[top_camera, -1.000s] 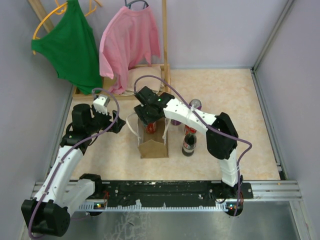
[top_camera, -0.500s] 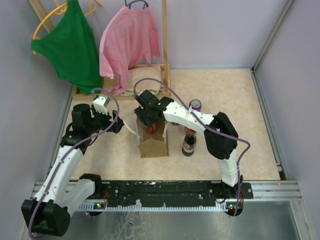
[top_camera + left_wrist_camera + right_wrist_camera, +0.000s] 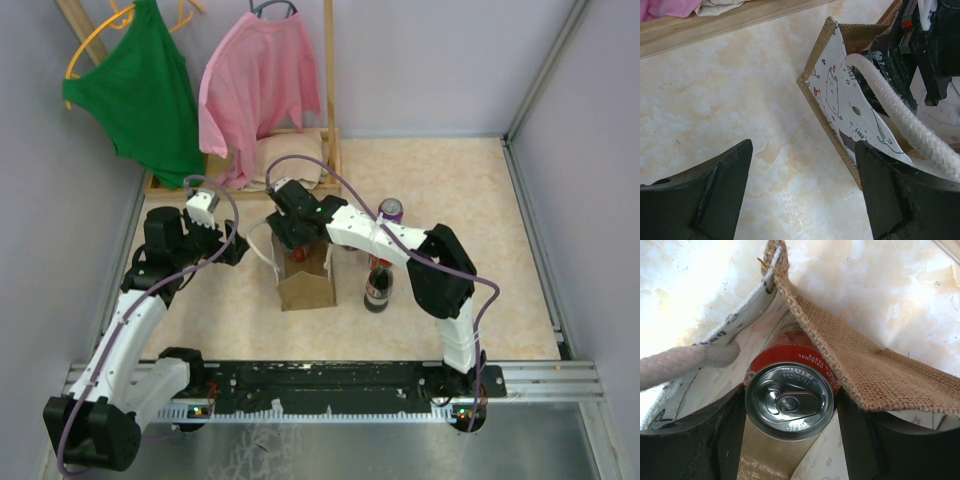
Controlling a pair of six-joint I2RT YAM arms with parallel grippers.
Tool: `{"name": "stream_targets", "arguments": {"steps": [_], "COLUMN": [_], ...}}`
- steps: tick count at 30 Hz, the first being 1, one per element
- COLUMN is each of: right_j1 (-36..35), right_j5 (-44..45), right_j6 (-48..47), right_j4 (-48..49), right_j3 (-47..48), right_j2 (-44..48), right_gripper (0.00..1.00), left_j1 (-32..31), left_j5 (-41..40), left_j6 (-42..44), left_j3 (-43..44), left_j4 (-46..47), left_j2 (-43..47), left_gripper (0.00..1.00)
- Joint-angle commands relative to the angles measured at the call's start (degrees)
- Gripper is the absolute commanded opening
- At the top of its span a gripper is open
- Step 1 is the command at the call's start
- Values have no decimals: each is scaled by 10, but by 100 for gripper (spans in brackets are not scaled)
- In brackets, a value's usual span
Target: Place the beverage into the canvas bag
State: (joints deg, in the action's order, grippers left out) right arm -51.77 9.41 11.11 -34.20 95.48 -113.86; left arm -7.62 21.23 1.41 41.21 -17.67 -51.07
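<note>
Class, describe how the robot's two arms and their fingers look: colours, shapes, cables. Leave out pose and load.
The left arm and right arm have white shells with black joint housings. A purple cable loops along each. The left fingers and right fingers are black, broad, tapering blades.

Marble-pattern tabletop (image 3: 470, 250), beige.
Wooden rack (image 3: 329, 80) at far-left corner.
Green top (image 3: 145, 95) on yellow hanger (image 3: 88, 45), hung left.
Pink shirt (image 3: 258, 85), hung beside it.
Beige folded cloth (image 3: 292, 160) on rack base.
Dark soda bottle (image 3: 378, 288), upright, red label.
Can (image 3: 390, 209), purple body, silver top, partly hidden; brand unreadable.
</note>
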Motion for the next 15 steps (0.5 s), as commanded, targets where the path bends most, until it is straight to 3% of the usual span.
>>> {"name": "stream_targets", "arguments": {"steps": [1, 7, 11, 15], "right_j1": [-5, -5, -5, -5], "right_j5": [16, 6, 5, 10], "right_j6": [-10, -10, -7, -8], "right_j4": [74, 83, 83, 85], "right_j3": [-1, -8, -5, -6], "right_j2": [28, 7, 11, 32], "right_gripper": [0, 1, 42, 64], "left_j1": [4, 4, 4, 5], "left_j5": [8, 9, 8, 9], "left_j6": [-3, -4, -4, -4], "left_j3": [-5, -3, -3, -6], "left_j4": [23, 28, 27, 25], "left_j2": [-1, -7, -6, -4], "left_gripper": [89, 89, 89, 89]}}
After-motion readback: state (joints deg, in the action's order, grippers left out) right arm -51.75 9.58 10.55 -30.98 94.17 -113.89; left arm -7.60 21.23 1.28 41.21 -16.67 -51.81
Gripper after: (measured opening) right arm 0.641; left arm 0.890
